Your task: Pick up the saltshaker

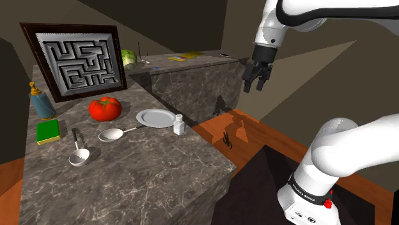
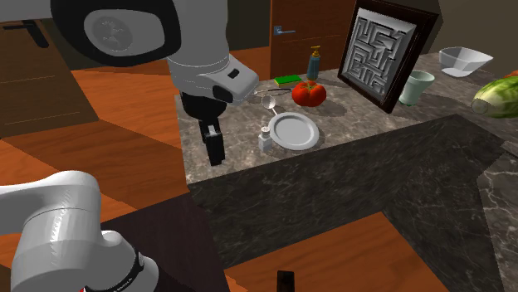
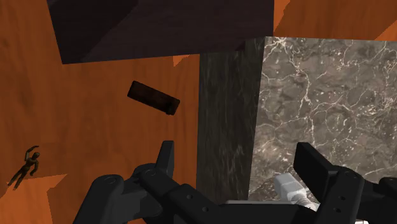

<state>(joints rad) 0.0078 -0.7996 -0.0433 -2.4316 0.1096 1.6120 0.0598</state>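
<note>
The gripper hangs open and holds nothing, its fingers well apart, high over the wood floor just off the counter. In the wrist view the fingers straddle the counter's edge. Its dark side face runs up between them, with marble top beyond one finger and floor beyond the other.

The shaker, white and upright, stands on the marble close to this floor-side edge, just beside the plate. In the wrist view it peeks out low by the finger over the marble. Open air lies between the gripper and the shaker, and above the shaker.

A tomato sits behind the plate, and a spoon lies on the plate's far side, both apart from the shaker. A maze board leans at the counter's back. On the floor below the gripper lie a dark block and a small figure.
</note>
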